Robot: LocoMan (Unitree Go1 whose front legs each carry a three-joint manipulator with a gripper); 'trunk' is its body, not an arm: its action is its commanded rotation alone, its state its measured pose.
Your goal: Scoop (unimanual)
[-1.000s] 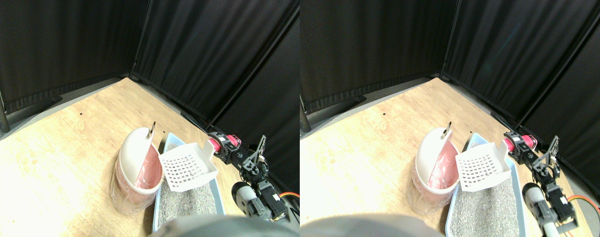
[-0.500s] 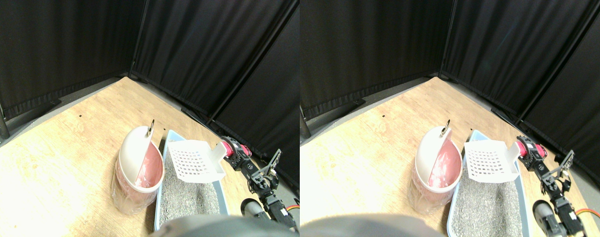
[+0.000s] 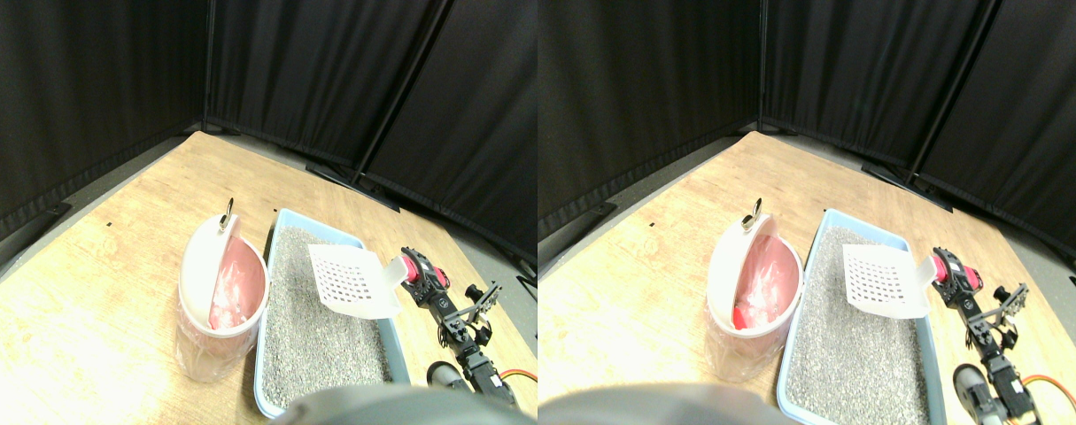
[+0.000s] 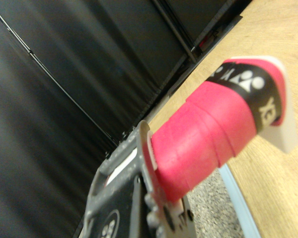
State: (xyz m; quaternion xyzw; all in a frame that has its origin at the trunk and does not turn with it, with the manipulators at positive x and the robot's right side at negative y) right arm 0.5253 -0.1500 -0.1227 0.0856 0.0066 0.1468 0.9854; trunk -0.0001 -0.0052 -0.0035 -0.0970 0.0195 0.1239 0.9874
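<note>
A white slotted scoop [image 3: 350, 281] hangs over the right side of the blue litter tray [image 3: 274, 252], its open mouth facing the bin, and nothing shows inside it. Its handle, wrapped in red tape [image 3: 411, 266], runs back into my right gripper [image 3: 422, 282], which is shut on it. In the wrist view the red handle [image 4: 213, 130] sticks out past the dark jaw frame [image 4: 139, 198]. Grey litter [image 3: 321, 341] fills the tray. A pink bin [image 3: 221, 305] with a white swing lid [image 3: 199, 261] stands against the tray's left side.
The things stand on a light wooden floor [image 3: 86, 292]. Black curtain panels [image 3: 325, 71] on poles close off the back and both sides. An orange cable [image 3: 522, 374] trails by my arm at the lower right.
The camera has swung, so the whole picture shifted. The scoop has moved away from the bin's mouth, out over the right part of the litter tray, and now lies flatter.
</note>
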